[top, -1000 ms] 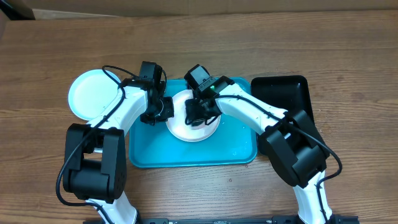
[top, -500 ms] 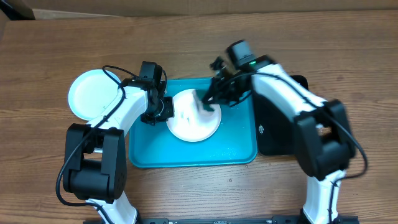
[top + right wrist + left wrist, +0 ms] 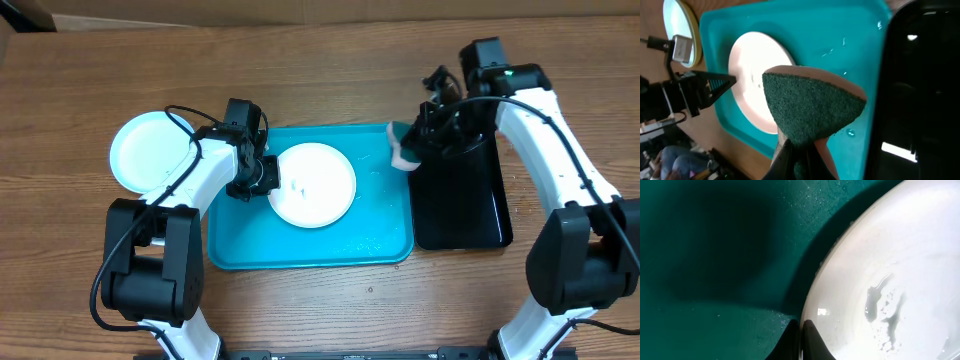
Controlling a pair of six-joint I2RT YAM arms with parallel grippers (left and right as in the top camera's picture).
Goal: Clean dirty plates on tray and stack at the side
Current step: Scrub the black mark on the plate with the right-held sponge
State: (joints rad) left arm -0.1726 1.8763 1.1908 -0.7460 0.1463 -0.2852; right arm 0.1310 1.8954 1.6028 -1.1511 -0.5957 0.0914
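The wooden bench point(image 3: 320, 70) carries the turquoise tray point(image 3: 380, 245) at its centre, with a glossy black tray point(image 3: 460, 210) just beside it on the right. A white plate point(image 3: 320, 190), wet with droplets, lies in the turquoise tray's middle. A second pale plate point(image 3: 145, 155) sits on the bench left of that tray. The right fingers point(image 3: 781, 161) pinch a green-faced sponge point(image 3: 402, 155) above where the two trays meet. The left fingers point(image 3: 808, 336) pinch the white plate's left rim.
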